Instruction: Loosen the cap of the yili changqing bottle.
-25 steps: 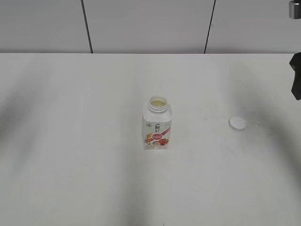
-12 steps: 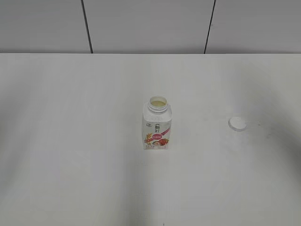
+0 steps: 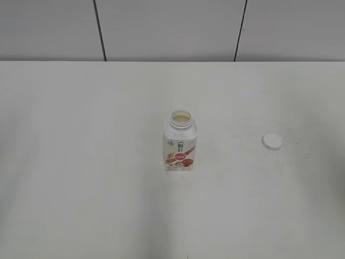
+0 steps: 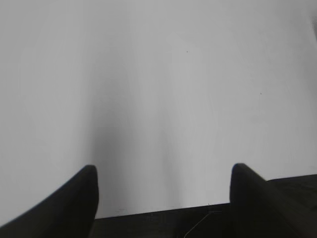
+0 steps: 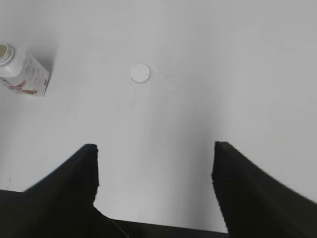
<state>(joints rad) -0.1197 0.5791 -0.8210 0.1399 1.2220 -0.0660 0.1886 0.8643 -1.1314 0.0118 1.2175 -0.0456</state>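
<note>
The yili changqing bottle (image 3: 180, 142) stands upright mid-table, white with a pink-red fruit label, its neck open with pale liquid showing. It also shows at the top left of the right wrist view (image 5: 23, 71). The white cap (image 3: 272, 141) lies flat on the table to the bottle's right, apart from it; it also shows in the right wrist view (image 5: 140, 73). My right gripper (image 5: 155, 148) is open and empty, well back from the cap. My left gripper (image 4: 163, 171) is open and empty over bare table. Neither gripper appears in the exterior view.
The white table (image 3: 81, 189) runs to a grey panelled wall (image 3: 172, 27) at the back. The table's near edge (image 4: 163, 208) shows under the left gripper.
The dark arm part at the right edge of the exterior view one second ago has left the view. The bottle and the cap have not moved.
</note>
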